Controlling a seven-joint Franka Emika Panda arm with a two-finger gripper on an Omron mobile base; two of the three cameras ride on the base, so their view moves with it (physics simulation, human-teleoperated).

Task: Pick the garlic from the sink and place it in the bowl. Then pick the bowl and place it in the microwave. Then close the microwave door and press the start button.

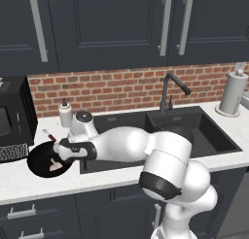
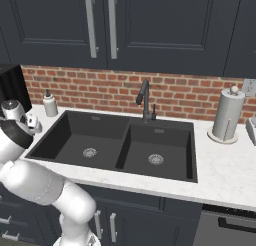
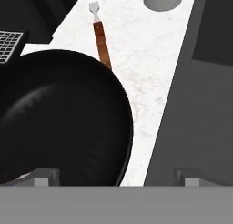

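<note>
The arm reaches out over the counter [image 1: 19, 177] toward 10 o'clock from its base, and the gripper [image 1: 57, 161] hangs above the bowl [image 1: 41, 160], which sits on the white counter just left of the sink [image 1: 160, 131]. In the hand view the two fingertips [image 3: 45, 176] stand far apart at the lower edge, one over the bowl's inside, the other over the sink's dark rim; the jaws are spread wide and pinch nothing.

The bowl [image 3: 59, 123] is glossy black and shallow. A small pale patch shows at its bottom edge beside the left fingertip in the hand view; it is too small to tell whether that is the garlic. Both basins of the sink [image 2: 120, 145] lie bare, each with a round metal drain.

A brown-handled fork [image 3: 101, 36] lies on the counter at about 12 o'clock from the bowl, its handle end touching or just behind the bowl's rim. A soap bottle [image 1: 65, 114] stands near the wall, at the sink's left back corner. The microwave [image 1: 14, 116] stands at 9 o'clock from the sink, against the brick wall. A paper towel roll [image 1: 232, 92] stands upright on the counter at 3 o'clock from the faucet [image 1: 170, 90].
</note>
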